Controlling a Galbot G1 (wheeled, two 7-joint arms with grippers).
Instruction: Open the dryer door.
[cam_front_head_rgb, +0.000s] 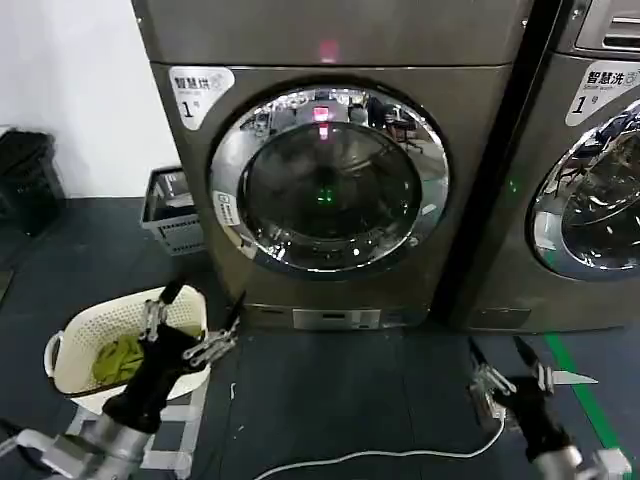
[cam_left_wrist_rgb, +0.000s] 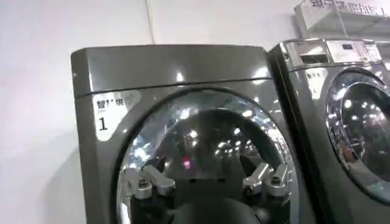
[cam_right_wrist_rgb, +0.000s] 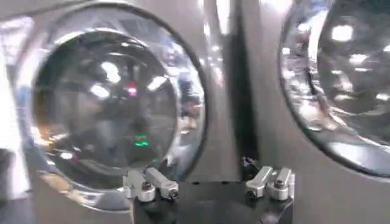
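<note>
The dryer (cam_front_head_rgb: 330, 60) stands straight ahead, grey-bronze, with a white "1" sticker and a pink light above its opening. Its dryer door (cam_front_head_rgb: 330, 180), a chrome ring round dark glass, lies flush against the front. My left gripper (cam_front_head_rgb: 203, 306) hangs low, in front of the machine's lower left corner, open and holding nothing. My right gripper (cam_front_head_rgb: 497, 348) is low near the dryer's lower right corner, also open and empty. In the left wrist view the left gripper (cam_left_wrist_rgb: 207, 171) faces the door (cam_left_wrist_rgb: 201, 146) from some way off. In the right wrist view the right gripper (cam_right_wrist_rgb: 210, 182) points at the strip of panel beside the door (cam_right_wrist_rgb: 109, 103).
A second machine (cam_front_head_rgb: 590, 180) with a similar chrome door (cam_right_wrist_rgb: 341, 73) stands to the right. A white laundry basket (cam_front_head_rgb: 70, 365) with a green cloth sits on the floor at left, with a grey crate (cam_front_head_rgb: 170, 215) behind it. A white cable (cam_front_head_rgb: 380, 455) crosses the dark floor.
</note>
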